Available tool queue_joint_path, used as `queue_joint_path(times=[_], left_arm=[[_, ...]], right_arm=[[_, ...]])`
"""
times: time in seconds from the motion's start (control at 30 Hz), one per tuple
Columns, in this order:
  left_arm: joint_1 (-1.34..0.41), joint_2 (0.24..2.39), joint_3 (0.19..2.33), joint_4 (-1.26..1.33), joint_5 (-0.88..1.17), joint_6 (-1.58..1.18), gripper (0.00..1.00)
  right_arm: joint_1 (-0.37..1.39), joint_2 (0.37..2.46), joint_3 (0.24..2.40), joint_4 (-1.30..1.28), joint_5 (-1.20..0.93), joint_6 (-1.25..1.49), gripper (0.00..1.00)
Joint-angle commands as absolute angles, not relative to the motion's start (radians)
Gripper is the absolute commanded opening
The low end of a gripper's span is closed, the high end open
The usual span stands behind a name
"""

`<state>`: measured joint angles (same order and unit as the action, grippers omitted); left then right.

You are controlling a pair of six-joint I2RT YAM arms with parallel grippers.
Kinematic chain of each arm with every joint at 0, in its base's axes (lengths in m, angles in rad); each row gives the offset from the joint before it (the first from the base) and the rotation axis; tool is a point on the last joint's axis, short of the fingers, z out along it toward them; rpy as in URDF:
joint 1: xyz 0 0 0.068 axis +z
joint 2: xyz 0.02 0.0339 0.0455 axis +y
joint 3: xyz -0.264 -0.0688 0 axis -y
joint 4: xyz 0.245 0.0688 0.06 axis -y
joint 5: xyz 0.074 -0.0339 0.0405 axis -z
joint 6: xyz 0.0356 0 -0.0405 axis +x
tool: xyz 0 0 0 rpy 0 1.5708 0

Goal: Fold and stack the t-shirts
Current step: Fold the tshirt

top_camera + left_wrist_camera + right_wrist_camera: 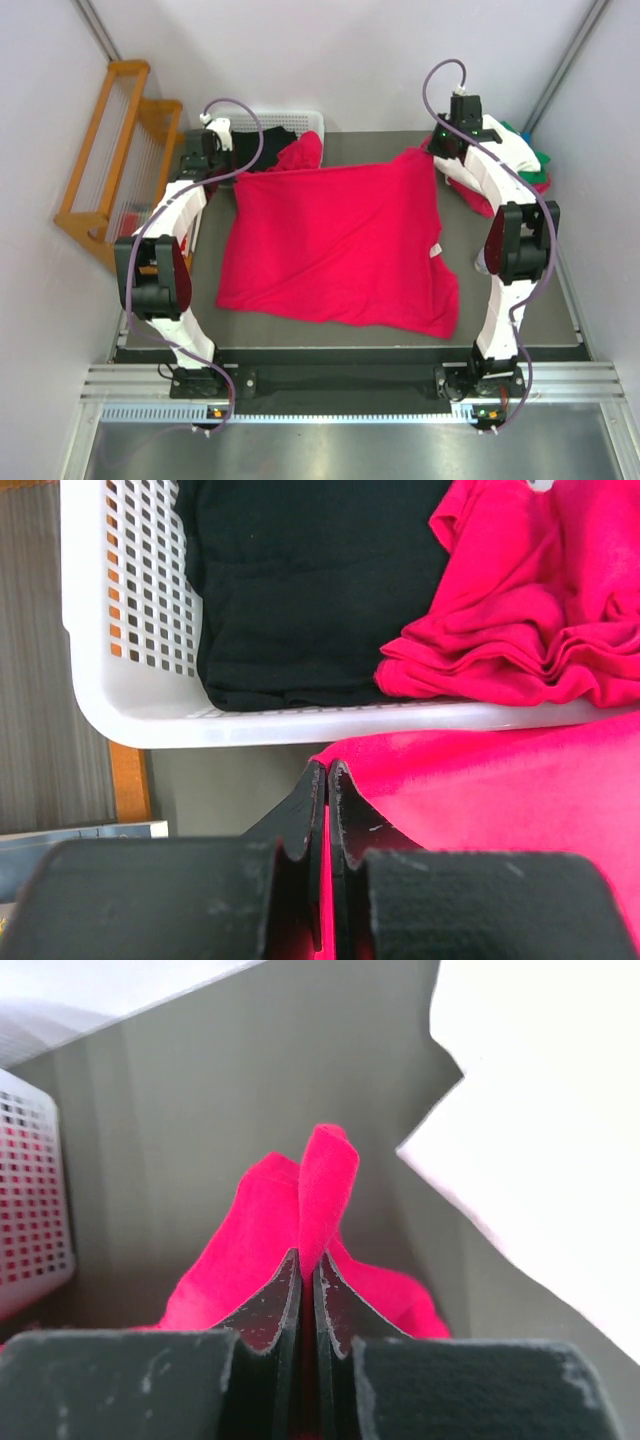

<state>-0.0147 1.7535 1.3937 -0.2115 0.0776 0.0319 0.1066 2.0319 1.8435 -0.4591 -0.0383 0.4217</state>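
Observation:
A crimson-red t-shirt (340, 245) lies spread over the middle of the table, its far edge lifted at both corners. My left gripper (236, 178) is shut on the far-left corner; the left wrist view shows red cloth (480, 790) pinched between the closed jaws of that gripper (327, 770). My right gripper (432, 152) is shut on the far-right corner, where a fold of red cloth (325, 1190) sticks up out of the tips of the gripper (308, 1258). A white neck label (436, 250) shows near the right edge. A folded black t-shirt (300, 590) and a bunched red t-shirt (520, 630) lie in the basket.
A white lattice basket (300, 122) stands at the far left of the table (340, 335). White and green cloth (535, 160) lies at the far right behind my right arm. An orange wooden rack (115, 160) leans off the table's left side. Walls close in on both sides.

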Motion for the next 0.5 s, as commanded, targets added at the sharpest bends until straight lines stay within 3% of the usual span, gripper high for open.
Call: queue_joint_path(times=[0.0, 0.33, 0.47], left_arm=[[0.026, 1.741, 1.448, -0.193, 0.061, 0.031, 0.0], [0.032, 1.66, 1.448, -0.221, 0.092, 0.019, 0.0], [0.029, 1.628, 1.474, -0.271, 0.188, -0.037, 0.0]], right_arm=[[0.092, 2.033, 1.863, -0.468, -0.043, 0.434, 0.0], [0.094, 1.95, 1.798, -0.465, -0.074, 0.443, 0.0], [0.106, 1.852, 1.673, -0.436, -0.071, 0.436, 0.0]])
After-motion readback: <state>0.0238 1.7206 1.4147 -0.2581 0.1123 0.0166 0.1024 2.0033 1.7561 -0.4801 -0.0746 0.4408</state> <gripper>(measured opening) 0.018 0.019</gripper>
